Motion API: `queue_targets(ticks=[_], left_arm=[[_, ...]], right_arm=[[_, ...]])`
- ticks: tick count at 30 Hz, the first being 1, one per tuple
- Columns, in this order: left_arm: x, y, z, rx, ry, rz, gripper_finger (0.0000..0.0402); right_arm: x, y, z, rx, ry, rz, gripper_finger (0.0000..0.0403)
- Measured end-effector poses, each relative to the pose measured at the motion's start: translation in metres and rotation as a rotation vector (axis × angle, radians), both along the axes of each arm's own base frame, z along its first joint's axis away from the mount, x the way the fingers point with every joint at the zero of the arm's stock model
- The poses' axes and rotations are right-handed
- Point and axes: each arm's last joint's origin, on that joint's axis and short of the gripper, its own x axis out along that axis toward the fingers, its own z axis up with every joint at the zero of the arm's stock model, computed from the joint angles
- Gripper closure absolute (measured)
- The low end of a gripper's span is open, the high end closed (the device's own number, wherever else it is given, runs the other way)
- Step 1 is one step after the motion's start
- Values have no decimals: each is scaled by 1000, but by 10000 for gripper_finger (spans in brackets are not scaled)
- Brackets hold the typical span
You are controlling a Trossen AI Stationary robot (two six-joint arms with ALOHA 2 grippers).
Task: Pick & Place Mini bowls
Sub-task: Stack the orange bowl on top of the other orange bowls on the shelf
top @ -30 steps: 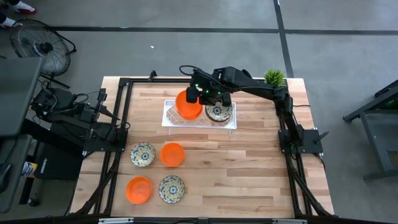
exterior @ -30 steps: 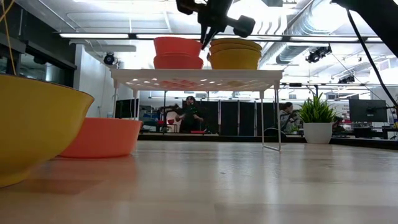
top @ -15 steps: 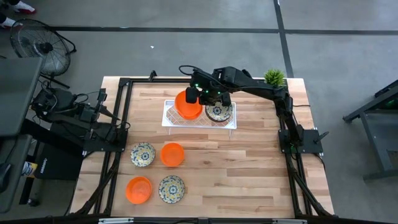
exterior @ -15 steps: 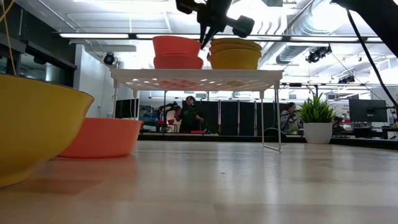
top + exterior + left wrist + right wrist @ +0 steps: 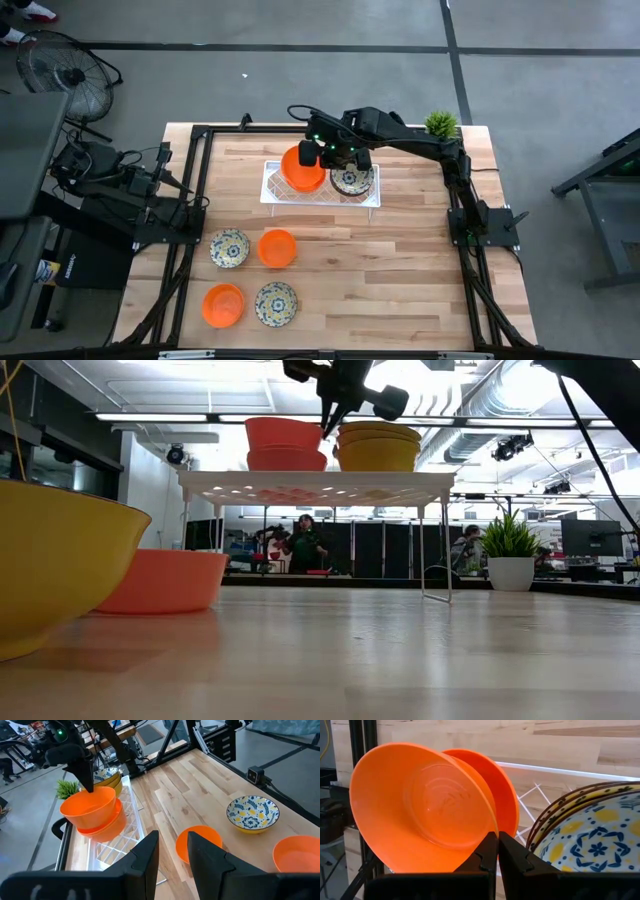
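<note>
R gripper (image 5: pixel 327 158) sits over the white tray (image 5: pixel 272 190) at the bench's far side, fingers (image 5: pixel 490 851) pinching the rim of the top orange bowl (image 5: pixel 303 166), which rests tilted on an orange stack (image 5: pixel 286 459). Just beside it on the tray: a stack of patterned bowls (image 5: pixel 352 180), close enough to crowd the gripper. L gripper (image 5: pixel 172 851) waits at the bench's left edge, fingers spread w/ a gap. Nearer the front, four loose bowls: patterned (image 5: pixel 229 248), orange (image 5: pixel 277 248), orange (image 5: pixel 223 305), patterned (image 5: pixel 276 303). Potted plant (image 5: pixel 440 125) in the far right corner, well apart.
</note>
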Motion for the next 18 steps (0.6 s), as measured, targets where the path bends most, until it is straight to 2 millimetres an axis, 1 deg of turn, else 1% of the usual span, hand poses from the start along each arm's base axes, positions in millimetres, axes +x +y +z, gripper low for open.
queue_targets(ticks=[18], left_arm=[[0,0,0,-1,0,0,302]], right_arm=[[2,0,1,-3,-22,29,399]])
